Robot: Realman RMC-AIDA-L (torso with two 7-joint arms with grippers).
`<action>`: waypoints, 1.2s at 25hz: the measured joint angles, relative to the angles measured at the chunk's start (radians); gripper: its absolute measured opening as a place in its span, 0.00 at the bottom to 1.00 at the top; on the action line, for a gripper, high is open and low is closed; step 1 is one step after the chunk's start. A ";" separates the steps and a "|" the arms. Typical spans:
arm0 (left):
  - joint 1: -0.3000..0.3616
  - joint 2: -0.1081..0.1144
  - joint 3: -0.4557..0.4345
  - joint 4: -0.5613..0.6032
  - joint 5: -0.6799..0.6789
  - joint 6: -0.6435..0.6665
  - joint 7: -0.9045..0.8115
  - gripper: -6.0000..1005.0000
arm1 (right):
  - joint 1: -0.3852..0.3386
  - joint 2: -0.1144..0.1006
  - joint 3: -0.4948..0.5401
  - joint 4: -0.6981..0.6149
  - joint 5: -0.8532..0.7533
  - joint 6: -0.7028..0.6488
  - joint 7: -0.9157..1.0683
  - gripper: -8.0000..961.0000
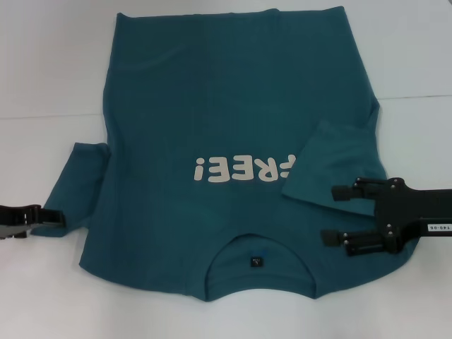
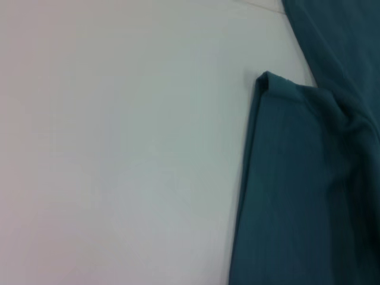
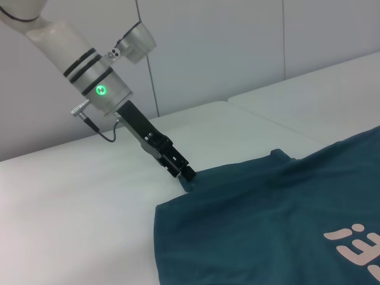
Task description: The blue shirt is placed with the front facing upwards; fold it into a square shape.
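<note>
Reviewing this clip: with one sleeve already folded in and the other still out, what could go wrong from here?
1. The right claw hangs open over the folded-in sleeve; pulling back, a finger could catch the cloth and flip it out.
2. The left claw sits right at the other sleeve, near its edge; a thin grip might slip mid-fold.
3. Dragging that sleeve could skew the shirt on the smooth table.

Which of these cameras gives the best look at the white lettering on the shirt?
The head view: the white lettering shows almost whole across the blue shirt, only its end tucked under the folded-in sleeve. The right wrist view catches just a few strokes at its edge. The left wrist view shows only plain fabric.
</note>
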State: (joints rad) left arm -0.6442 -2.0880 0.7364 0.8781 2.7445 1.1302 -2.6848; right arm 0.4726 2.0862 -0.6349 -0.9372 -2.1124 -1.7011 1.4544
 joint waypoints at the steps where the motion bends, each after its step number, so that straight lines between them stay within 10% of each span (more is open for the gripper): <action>1: 0.000 0.000 0.000 -0.001 -0.001 -0.004 0.000 0.82 | 0.001 0.000 0.000 0.000 0.000 0.000 0.001 0.98; 30: -0.016 -0.011 -0.001 -0.025 -0.008 -0.019 0.000 0.82 | 0.001 0.000 0.000 0.001 0.000 0.004 0.009 0.98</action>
State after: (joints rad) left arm -0.6605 -2.0986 0.7357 0.8533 2.7361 1.1108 -2.6844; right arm 0.4741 2.0862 -0.6351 -0.9365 -2.1124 -1.6974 1.4634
